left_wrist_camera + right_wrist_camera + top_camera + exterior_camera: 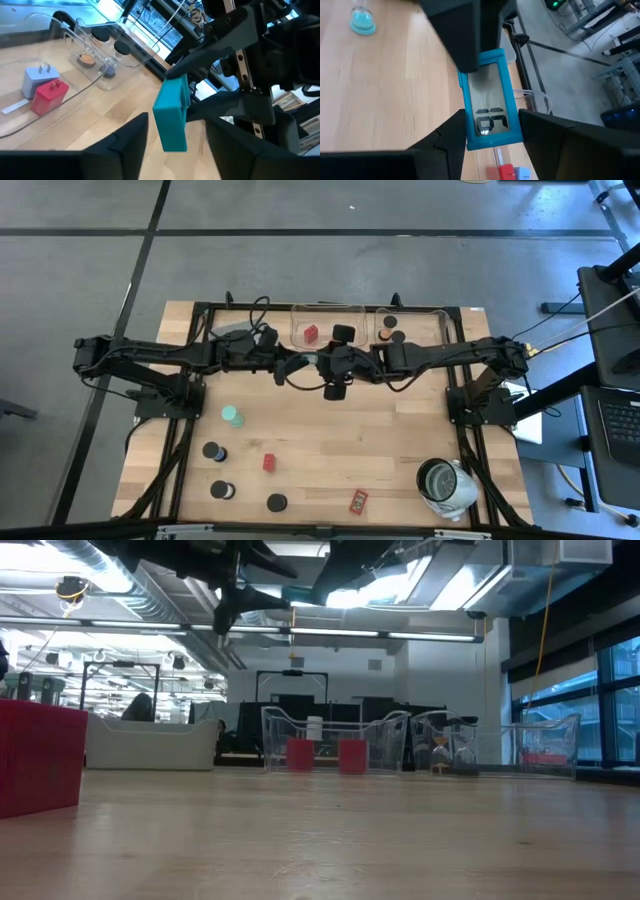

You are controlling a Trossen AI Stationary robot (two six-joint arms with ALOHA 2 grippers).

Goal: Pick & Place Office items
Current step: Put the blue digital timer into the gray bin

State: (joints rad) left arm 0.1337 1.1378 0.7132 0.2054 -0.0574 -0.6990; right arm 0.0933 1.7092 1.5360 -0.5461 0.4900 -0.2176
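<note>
Meeting above the table's middle, your two grippers share one teal timer [490,100]: the right gripper [487,132] clamps one end, display showing, while the left gripper [175,132] straddles the other end, fingers apart, not pinching. Behind them, a clear tray [75,40] holds a red block [48,95].

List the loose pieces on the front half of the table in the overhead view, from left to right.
Black cap with blue, black cap with white, pale teal disc, small red block, black round cap, flat red piece, silvery round container.
</note>
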